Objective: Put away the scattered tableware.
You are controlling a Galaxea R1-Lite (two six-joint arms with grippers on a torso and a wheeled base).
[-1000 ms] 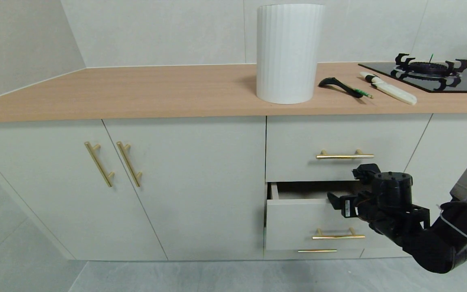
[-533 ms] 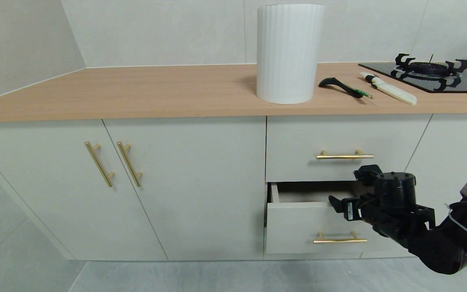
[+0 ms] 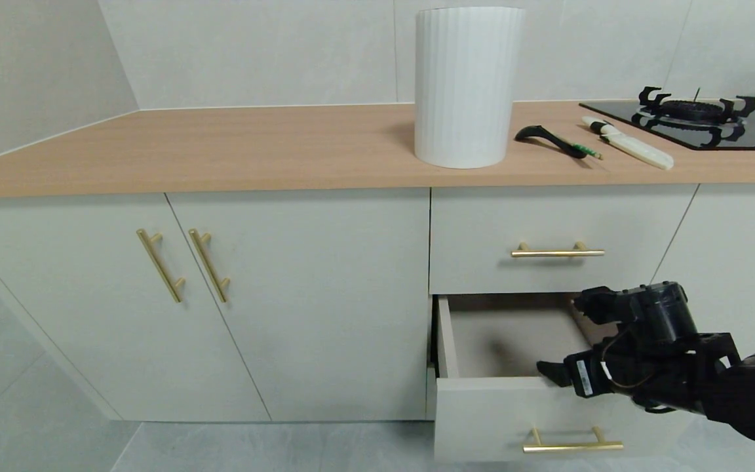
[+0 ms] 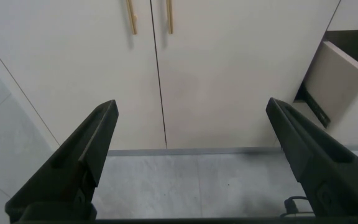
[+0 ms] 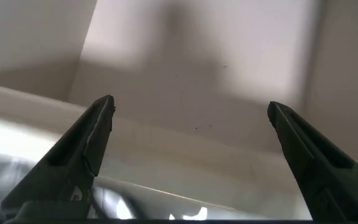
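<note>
My R pincer (image 3: 564,337) gapes wide at open drawer (image 3: 482,419) front rim, poss. touching it; L pincer (image 4: 191,106) gapes too, facing cupboard doors (image 4: 160,68)

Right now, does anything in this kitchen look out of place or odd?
A black ladle and a white knife lie loose on the counter between the white ribbed container and the stove, not stored. Below, the lower drawer stands open, with the right gripper open over its front edge.
</note>
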